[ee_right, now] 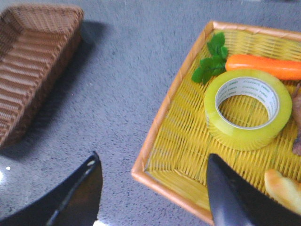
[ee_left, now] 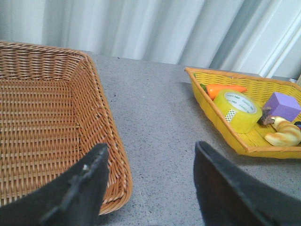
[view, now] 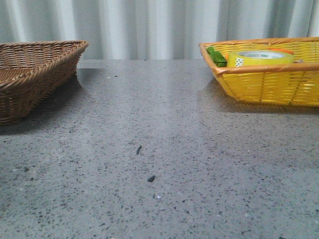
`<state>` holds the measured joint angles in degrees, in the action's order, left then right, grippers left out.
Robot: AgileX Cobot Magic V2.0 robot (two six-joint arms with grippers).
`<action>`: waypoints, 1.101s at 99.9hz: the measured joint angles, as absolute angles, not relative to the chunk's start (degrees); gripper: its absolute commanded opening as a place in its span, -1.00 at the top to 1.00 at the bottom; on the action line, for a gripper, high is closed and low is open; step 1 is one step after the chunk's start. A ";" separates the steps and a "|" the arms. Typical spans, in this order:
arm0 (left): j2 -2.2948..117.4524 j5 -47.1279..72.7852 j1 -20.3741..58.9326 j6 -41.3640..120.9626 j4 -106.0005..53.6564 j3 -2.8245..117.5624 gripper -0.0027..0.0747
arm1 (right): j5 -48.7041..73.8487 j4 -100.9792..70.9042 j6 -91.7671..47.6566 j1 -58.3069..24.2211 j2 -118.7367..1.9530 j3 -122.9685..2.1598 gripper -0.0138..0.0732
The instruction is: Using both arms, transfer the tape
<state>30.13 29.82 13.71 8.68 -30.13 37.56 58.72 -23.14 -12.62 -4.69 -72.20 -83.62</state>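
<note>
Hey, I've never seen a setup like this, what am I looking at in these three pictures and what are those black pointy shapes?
This is a two-armed robot at a grey speckled table. One picture looks forward over the table; the other two come from cameras on each wrist. The black pointed shapes are the fingers of the left hand and the right hand. Both are open and hold nothing.

On the robot's left sits a brown wicker basket, which looks empty. On its right is a yellow basket holding a roll of yellow tape lying flat, a carrot with green leaves beside it, a purple block and what looks like a bread roll. The right hand hovers over the yellow basket's near corner.
</note>
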 measured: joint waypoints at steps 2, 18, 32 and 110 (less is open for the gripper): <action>30.24 29.82 13.71 8.80 -30.25 37.56 -0.04 | 59.61 -22.96 -12.66 -4.69 -74.10 -85.26 -0.26; 30.24 30.82 13.71 8.78 -31.94 37.56 -0.04 | 63.30 -22.07 -12.78 -4.69 -86.62 -94.99 -0.26; 30.24 31.18 13.71 8.78 -32.33 37.56 -0.04 | 63.31 -18.30 -12.82 -5.98 -94.48 -98.02 -0.26; 30.24 31.32 13.71 8.83 -32.45 37.56 0.10 | 59.72 -10.96 -12.82 -9.09 -106.89 -99.98 0.80</action>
<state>30.24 31.32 13.71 8.83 -32.45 37.56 59.72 -10.96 -12.82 -9.09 -106.89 -99.98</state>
